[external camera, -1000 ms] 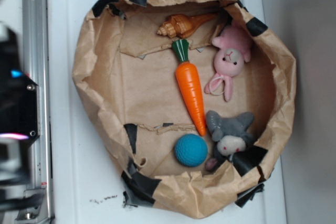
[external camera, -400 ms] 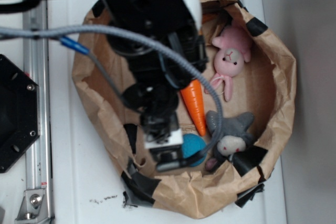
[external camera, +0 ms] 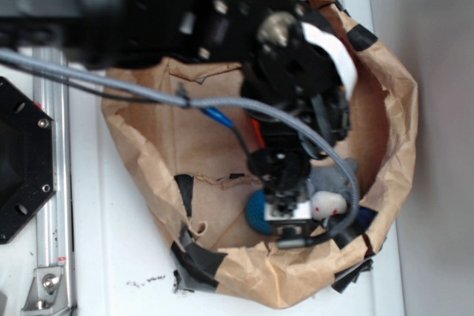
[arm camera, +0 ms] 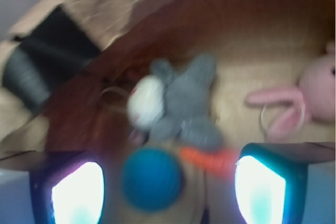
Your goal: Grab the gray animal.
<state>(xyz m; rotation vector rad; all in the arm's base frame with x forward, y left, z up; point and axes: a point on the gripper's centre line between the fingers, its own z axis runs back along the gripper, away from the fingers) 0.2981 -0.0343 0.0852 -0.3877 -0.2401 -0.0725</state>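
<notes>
Grasp not yet made: the gray animal (arm camera: 178,103) is seen lying free in the paper bag (external camera: 392,109) at its near right, beside the blue ball (arm camera: 152,179), with the pincer (arm camera: 168,182) spread apart above, descent and closing outstanding.
</notes>
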